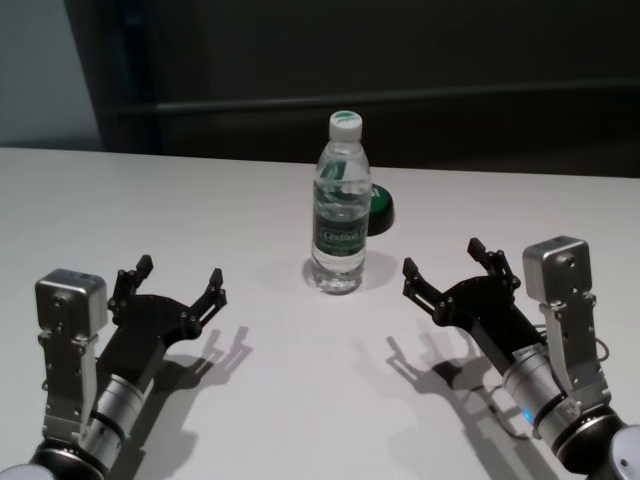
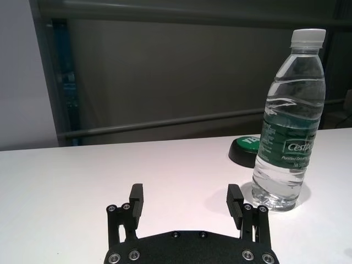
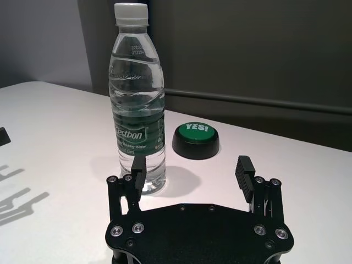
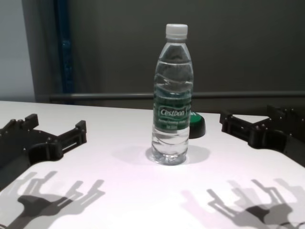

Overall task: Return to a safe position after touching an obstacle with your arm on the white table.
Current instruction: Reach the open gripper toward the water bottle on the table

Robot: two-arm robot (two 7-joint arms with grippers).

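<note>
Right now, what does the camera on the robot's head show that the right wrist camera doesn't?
Only the head view shows both arms: the left end effector and right end effector, open, either side of the water bottle, touching nothing. Only the right wrist view shows the green button whole, with "YES!" on top; from the head the bottle half hides it. Both show the bottle upright, capped, on the white table, with the button behind it.

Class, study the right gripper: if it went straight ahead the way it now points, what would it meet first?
Probably the water bottle: the open right gripper aims toward it, one finger lined up with its base. Depth is unclear; it might just pass beside it.
</note>
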